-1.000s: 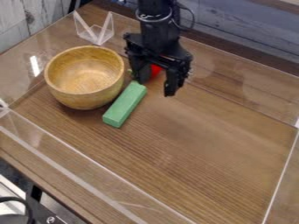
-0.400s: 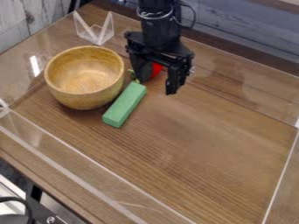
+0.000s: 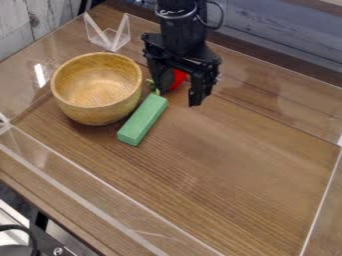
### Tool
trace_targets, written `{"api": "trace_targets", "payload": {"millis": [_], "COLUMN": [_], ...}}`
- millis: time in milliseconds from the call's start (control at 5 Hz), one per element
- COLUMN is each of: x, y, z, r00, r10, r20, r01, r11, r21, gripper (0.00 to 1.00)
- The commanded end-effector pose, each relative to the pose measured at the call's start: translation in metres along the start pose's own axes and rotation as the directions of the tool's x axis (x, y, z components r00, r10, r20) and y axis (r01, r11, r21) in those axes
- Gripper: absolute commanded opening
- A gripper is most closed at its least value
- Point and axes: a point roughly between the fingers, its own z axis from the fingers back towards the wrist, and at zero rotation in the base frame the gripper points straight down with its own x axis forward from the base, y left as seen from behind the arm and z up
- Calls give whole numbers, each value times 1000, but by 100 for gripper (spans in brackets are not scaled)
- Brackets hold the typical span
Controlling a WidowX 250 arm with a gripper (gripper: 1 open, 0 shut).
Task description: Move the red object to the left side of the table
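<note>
Only the gripper has shifted slightly since prior frames. Wood-grain table (image 3: 241, 170) w/ clear acrylic walls; wooden bowl (image 3: 96, 87), empty; green rectangular block (image 3: 143, 119) just beside bowl; black gripper (image 3: 179, 90), jaws wide, pointing down, straddling red object (image 3: 179, 78) beside block's far end.

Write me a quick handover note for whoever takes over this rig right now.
End effector: open, pointing straight down, its fingers on either side of the small red strawberry-like toy; no grip closed.
Red toy: on the brown wood-grain table toward the far side, just beyond the green rectangular block, right of the round wooden bowl.
Done: the end effector is set over the toy.
Left: close, lift, carry the toy to the table's left side, release.
</note>
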Motion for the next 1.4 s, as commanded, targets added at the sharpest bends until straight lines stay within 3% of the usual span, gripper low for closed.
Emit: {"api": "trace_targets", "payload": {"millis": [0, 200, 1200], "x": [6, 8, 66], "y": [1, 1, 64], "z": [11, 5, -19], "r00": [999, 1000, 991], "r10": [-5, -6, 103], "r20": [42, 26, 80], "r01": [5, 5, -108], "r11": [1000, 1000, 993], "r21": [8, 8, 55], "gripper": [100, 100, 100]}}
